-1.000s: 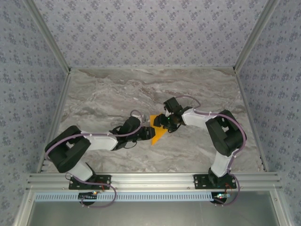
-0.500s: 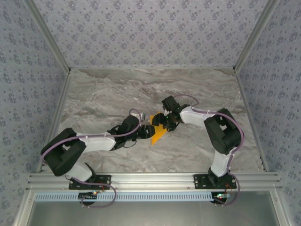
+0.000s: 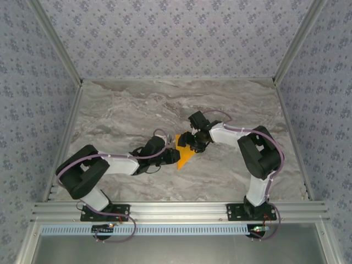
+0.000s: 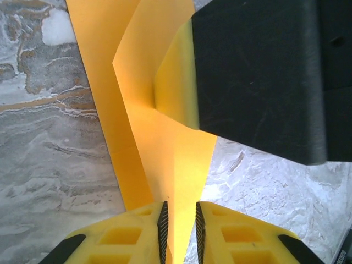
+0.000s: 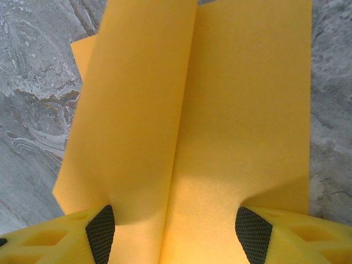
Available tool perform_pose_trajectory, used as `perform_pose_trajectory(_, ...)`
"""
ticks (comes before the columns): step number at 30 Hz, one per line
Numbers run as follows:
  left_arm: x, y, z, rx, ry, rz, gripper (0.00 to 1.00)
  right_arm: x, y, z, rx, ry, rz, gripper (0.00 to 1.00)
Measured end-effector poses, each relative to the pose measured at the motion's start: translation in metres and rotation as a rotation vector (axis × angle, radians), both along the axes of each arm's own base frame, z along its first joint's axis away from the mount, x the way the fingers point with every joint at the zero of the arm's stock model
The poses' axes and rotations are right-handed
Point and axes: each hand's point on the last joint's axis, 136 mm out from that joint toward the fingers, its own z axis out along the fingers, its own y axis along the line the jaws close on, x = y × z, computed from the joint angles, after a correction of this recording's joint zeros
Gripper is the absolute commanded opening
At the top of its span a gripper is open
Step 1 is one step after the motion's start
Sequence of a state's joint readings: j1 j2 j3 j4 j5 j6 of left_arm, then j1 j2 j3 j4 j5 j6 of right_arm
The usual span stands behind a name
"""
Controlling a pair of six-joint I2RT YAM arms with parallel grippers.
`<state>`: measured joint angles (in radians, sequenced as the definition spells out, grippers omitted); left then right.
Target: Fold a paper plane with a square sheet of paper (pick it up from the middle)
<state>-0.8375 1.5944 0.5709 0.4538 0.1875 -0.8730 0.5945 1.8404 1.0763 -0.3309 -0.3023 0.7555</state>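
The bright-orange, creased paper plane (image 3: 186,157) is at the centre of the grey marble-pattern bench (image 3: 126,110), between both arms. Left end effector (image 4: 179,217): fingers slightly apart, over the paper plane's narrow end. Right end effector (image 5: 176,225): fingers spread, straddling the centre crease.

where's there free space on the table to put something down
The far half of the table, along the back wall, is bare, as is the near strip between the arm bases. Crowded at centre: left end effector and right end effector meet on the orange paper.
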Motion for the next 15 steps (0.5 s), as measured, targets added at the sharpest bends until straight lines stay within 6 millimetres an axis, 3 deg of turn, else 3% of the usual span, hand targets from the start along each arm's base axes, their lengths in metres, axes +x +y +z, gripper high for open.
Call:
perform_pose_trajectory(6,0.0054,-0.0067,-0.0004,0.006,-0.001,-0.007,0.18,-0.0002,-0.0002,-0.0005,-0.002,0.003,0.000,0.68)
perform_pose_trajectory(15,0.0069,0.0005,-0.0076,0.048,0.004,0.018,0.17,-0.0003,-0.0006,-0.0010,-0.004,0.004,-0.001,0.66)
